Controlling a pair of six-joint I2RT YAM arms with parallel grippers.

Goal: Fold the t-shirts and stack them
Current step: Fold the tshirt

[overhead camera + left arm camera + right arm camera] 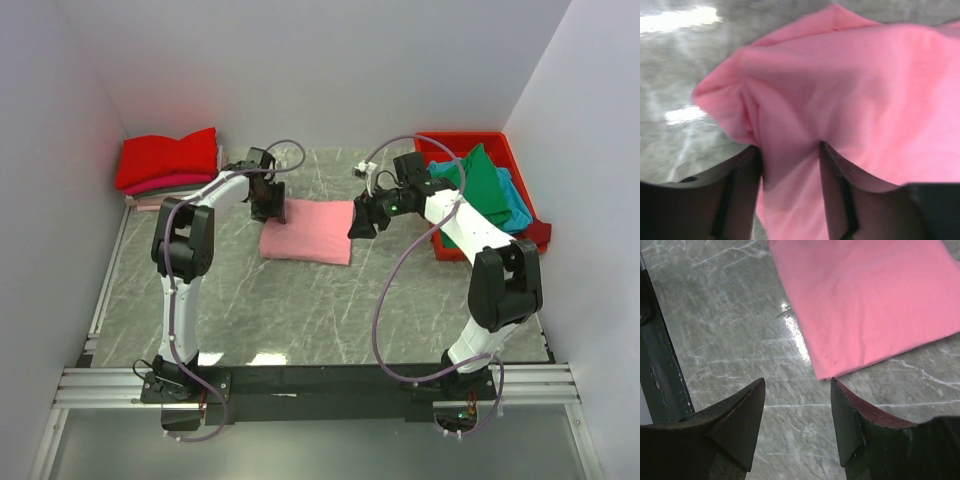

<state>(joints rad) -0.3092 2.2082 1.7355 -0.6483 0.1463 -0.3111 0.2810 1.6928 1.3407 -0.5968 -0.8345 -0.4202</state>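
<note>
The pink shirt (308, 232) lies folded into a flat rectangle in the middle of the bench (300, 310), with a pincer at each short side.

The left pincer (790, 147) stands part-way apart, astride a raised ridge of pink cloth at the shirt's left edge. The cloth fills the gap between its two fingers, but I cannot tell whether they press it. The right pincer (797, 382) is wide and holds nothing. It hangs over bare bench with the shirt's corner just ahead of its tips, not touching.

The step looks to be taking hold of the folded shirt at the left side only, to carry it off.

- **Left side:** the fingers should catch every layer of the fold, not only the top skin of the ridge, or the bundle will open when raised.
- **Right side:** the pincer can stay where it is, clear of the shirt.
- **Lift:** the left pincer alone should then raise the shirt, with the rest hanging from it.

Further back, at the left wall, sits a pile of folded shirts (168, 160), red on top, the likely place to set this one. At the back right stands a red bin (455, 140) holding a green shirt (480, 185) and a blue shirt (515, 207), not yet folded.
</note>
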